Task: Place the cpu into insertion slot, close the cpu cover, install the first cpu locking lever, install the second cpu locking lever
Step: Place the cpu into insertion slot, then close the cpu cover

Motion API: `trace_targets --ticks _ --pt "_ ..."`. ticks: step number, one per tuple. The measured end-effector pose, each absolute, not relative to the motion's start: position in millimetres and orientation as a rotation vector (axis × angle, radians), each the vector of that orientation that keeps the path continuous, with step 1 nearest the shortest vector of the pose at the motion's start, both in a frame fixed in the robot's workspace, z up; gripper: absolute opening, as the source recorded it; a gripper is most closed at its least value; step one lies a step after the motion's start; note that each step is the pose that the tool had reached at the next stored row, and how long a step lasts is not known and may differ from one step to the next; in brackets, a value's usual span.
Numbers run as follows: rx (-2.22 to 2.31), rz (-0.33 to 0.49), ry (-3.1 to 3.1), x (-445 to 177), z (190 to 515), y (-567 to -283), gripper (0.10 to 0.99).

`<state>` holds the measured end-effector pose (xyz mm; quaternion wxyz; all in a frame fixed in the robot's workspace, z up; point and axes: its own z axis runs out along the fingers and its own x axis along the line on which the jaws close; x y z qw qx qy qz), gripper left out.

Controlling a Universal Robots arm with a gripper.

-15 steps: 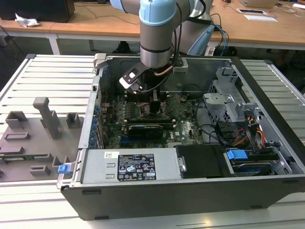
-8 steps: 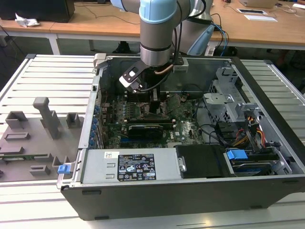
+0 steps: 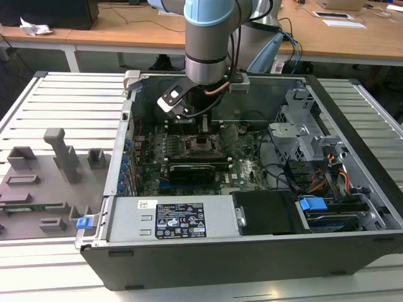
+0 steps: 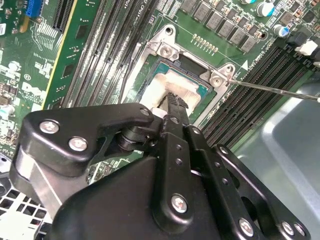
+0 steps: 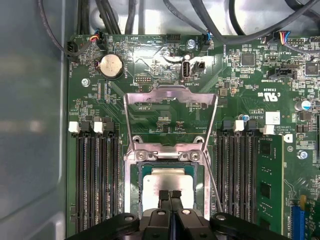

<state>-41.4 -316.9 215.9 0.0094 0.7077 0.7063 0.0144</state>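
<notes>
Sitting in insertion slot (image 5: pixel 134 200): cpu (image 5: pixel 167 178); cpu cover (image 5: pixel 170 95) flipped open; tool (image 5: pixel 170 194) together above.

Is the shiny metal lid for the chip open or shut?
Open. In the first wrist view the cpu cover is swung back, and the cpu lies bare in the insertion slot.

Wooden desks (image 3: pixel 126 31) stand behind a grey slatted table (image 3: pixel 63 104).

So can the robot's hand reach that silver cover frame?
Probably yes: the cpu cover stands flipped open just past the hand, which sits over the cpu, with nothing between them.
</notes>
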Motion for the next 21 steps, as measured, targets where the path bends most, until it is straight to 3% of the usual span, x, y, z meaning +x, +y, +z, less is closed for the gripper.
trace_targets --ticks 21 --pt "2.209 0.038 2.201 -41.4 236.1 -316.8 0.106"
